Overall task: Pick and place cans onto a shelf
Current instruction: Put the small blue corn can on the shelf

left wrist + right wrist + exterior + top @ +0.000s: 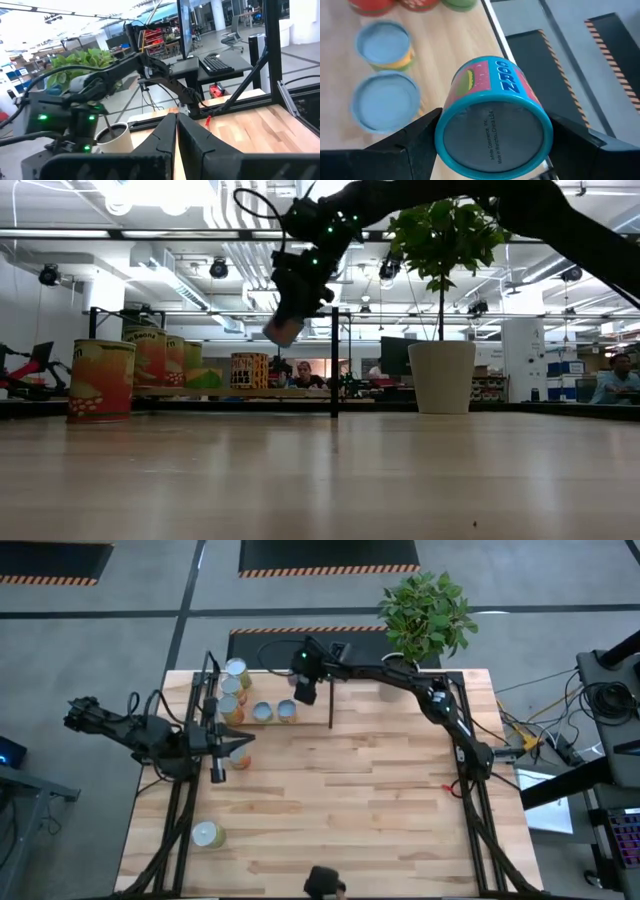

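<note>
Can (492,117), pink and teal label marked CORN, clamped between the jaws of the right gripper (306,690) and held in the air above the shelf (330,690) at the table's far edge; two blue-topped cans (263,712) stand on the wood just beside it, more cans (235,670) cluster at the shelf's left end, one can (207,834) sits alone near the front left; left gripper (238,747), jaws together, waits over the table's left side; potted plant (425,610) at the far right
</note>
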You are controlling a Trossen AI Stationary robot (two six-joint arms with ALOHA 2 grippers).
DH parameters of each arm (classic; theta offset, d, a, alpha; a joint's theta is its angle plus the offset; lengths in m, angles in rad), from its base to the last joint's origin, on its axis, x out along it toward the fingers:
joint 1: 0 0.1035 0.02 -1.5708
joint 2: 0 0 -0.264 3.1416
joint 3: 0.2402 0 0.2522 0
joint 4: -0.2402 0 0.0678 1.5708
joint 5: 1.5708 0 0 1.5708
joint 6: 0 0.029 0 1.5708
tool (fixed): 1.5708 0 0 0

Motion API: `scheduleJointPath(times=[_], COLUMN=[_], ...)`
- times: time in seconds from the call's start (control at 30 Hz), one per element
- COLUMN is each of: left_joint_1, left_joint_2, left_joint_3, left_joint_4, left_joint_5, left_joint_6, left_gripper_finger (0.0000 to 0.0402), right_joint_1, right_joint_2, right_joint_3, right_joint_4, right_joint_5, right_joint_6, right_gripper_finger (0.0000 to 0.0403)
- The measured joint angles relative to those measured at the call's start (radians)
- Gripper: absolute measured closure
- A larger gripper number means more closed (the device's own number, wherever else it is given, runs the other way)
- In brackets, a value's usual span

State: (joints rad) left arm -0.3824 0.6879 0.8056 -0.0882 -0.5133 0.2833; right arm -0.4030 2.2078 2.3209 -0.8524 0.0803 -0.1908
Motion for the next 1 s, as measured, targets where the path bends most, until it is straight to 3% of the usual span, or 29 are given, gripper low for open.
scheduleJointPath(times=[0.37, 0.73, 1.0], left_joint_1=[0.000, 0.000, 0.000], left_joint_2=[0.009, 0.013, 0.013], left_joint_3=[-0.002, -0.002, -0.003], left_joint_4=[0.000, 0.000, 0.000], left_joint_5=[0.001, 0.000, 0.000], left_joint_6=[-0.020, -0.023, -0.023], left_gripper_finger=[0.0402, 0.0402, 0.0402], right_joint_1=[-0.021, -0.023, -0.020], right_joint_2=[0.081, 0.102, 0.088], right_joint_3=[-0.002, -0.003, 0.001], right_joint_4=[-0.011, 0.000, -0.018], right_joint_5=[-0.001, 0.009, 0.008], right_joint_6=[-0.075, -0.090, -0.098], right_gripper_finger=[0.0111, 0.0066, 0.0075])
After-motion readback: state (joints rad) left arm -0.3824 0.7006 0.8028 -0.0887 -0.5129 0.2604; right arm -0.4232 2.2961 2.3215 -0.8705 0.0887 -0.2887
